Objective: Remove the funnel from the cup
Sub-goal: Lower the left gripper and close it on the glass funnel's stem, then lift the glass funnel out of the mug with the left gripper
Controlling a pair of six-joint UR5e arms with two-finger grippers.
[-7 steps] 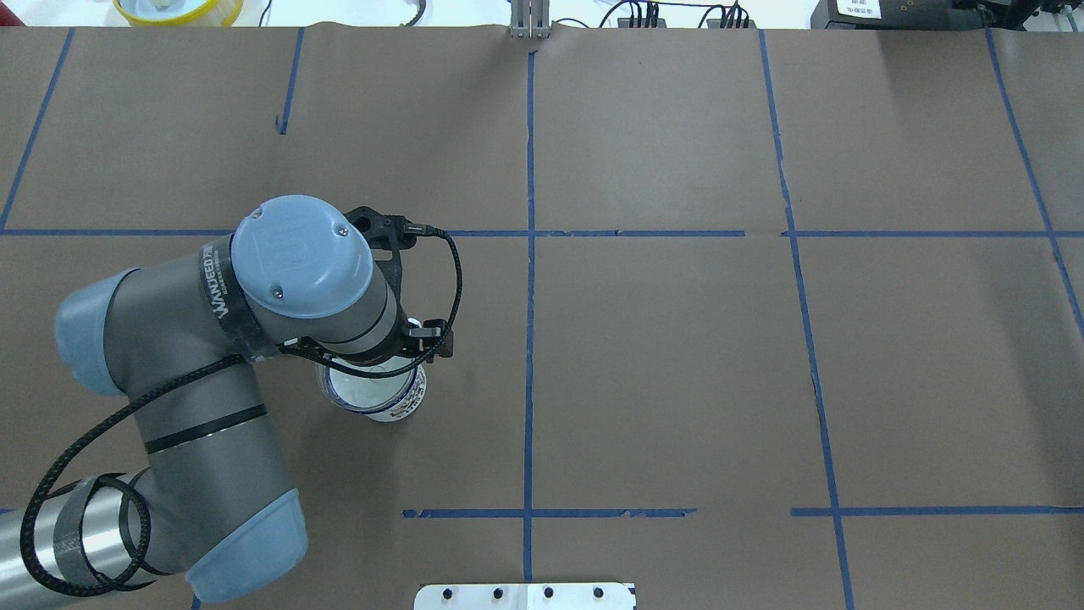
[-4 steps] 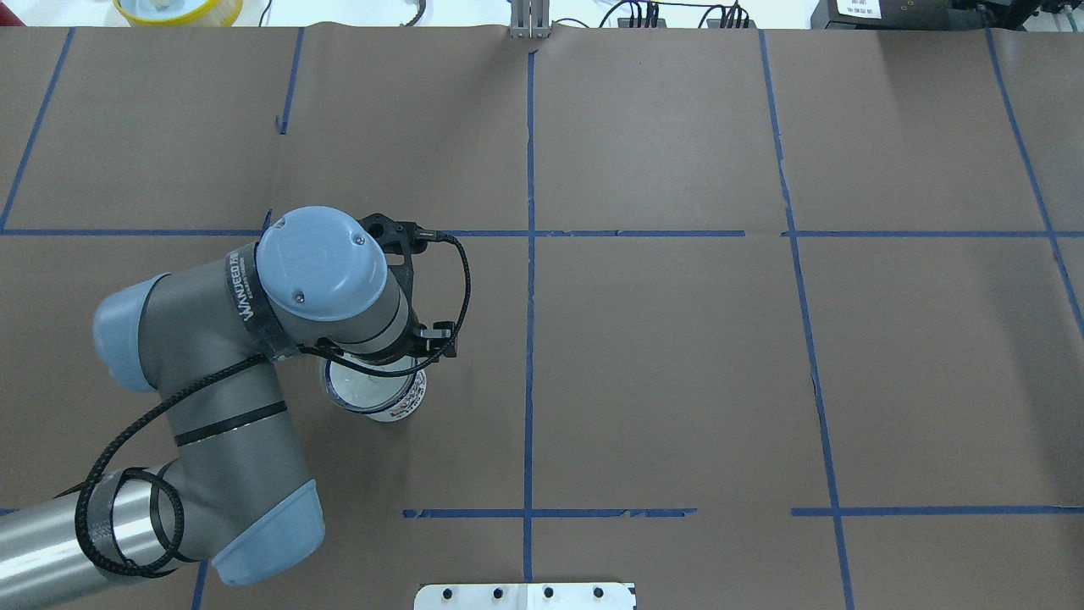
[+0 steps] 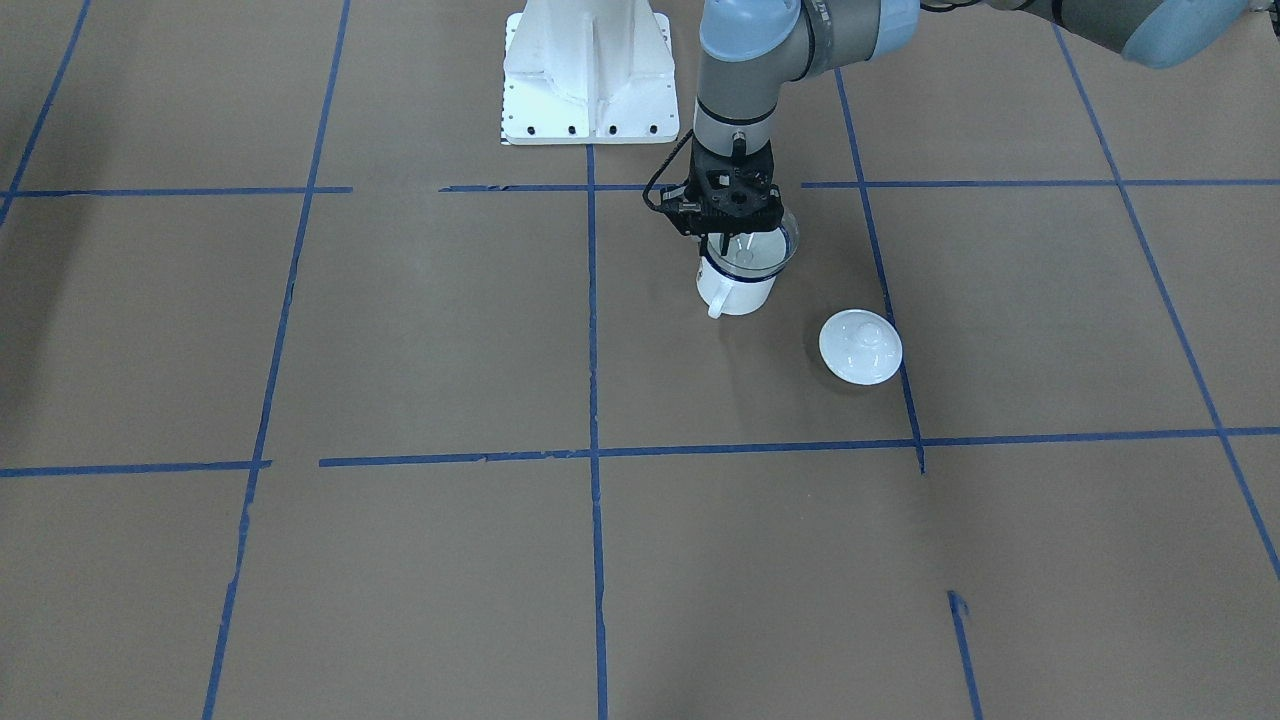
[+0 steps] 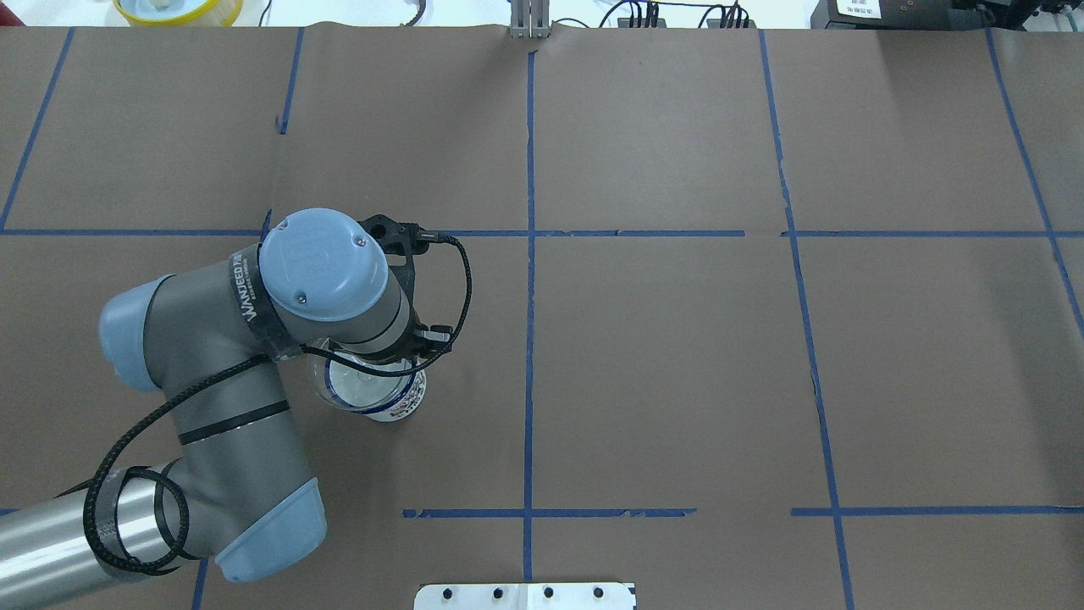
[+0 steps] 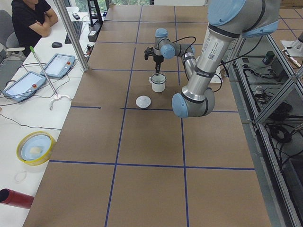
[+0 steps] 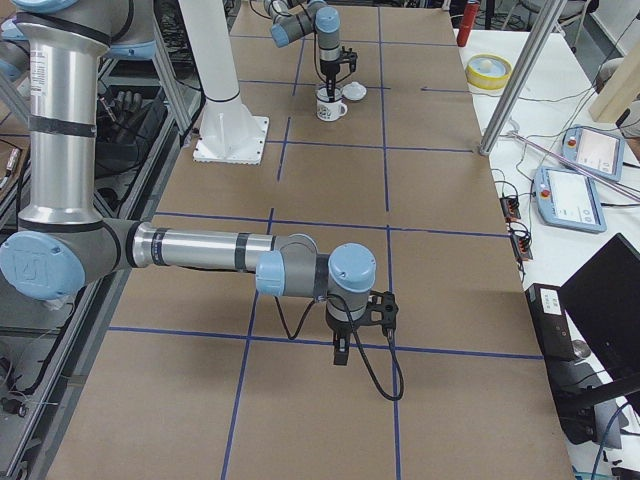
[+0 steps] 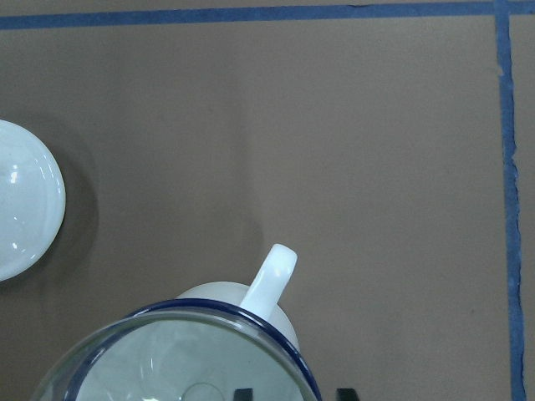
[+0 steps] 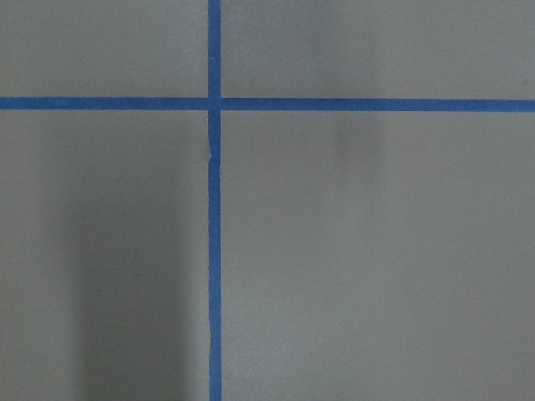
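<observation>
The white cup (image 3: pixel 738 292) with a dark blue rim stands on the brown paper, its handle (image 7: pixel 272 276) pointing away from the robot. The clear funnel (image 3: pixel 778 250) sits in its mouth, pushed a little off centre toward the robot's left; it also shows in the overhead view (image 4: pixel 360 385). My left gripper (image 3: pixel 736 238) points straight down into the funnel's near side and is closing on the funnel's rim. Its dark fingertips (image 7: pixel 344 393) just show at the wrist view's bottom edge. My right gripper (image 6: pixel 340 352) hangs over bare paper far away; I cannot tell whether it is open or shut.
A round white knobbed lid (image 3: pixel 860 346) lies on the paper beside the cup, on the robot's left and a little farther out. The white robot base (image 3: pixel 588 70) stands behind the cup. Blue tape lines cross the paper.
The left arm has come down and moved slightly right over the cup. The funnel's rim now sticks out past the cup's rim on the robot's left.
</observation>
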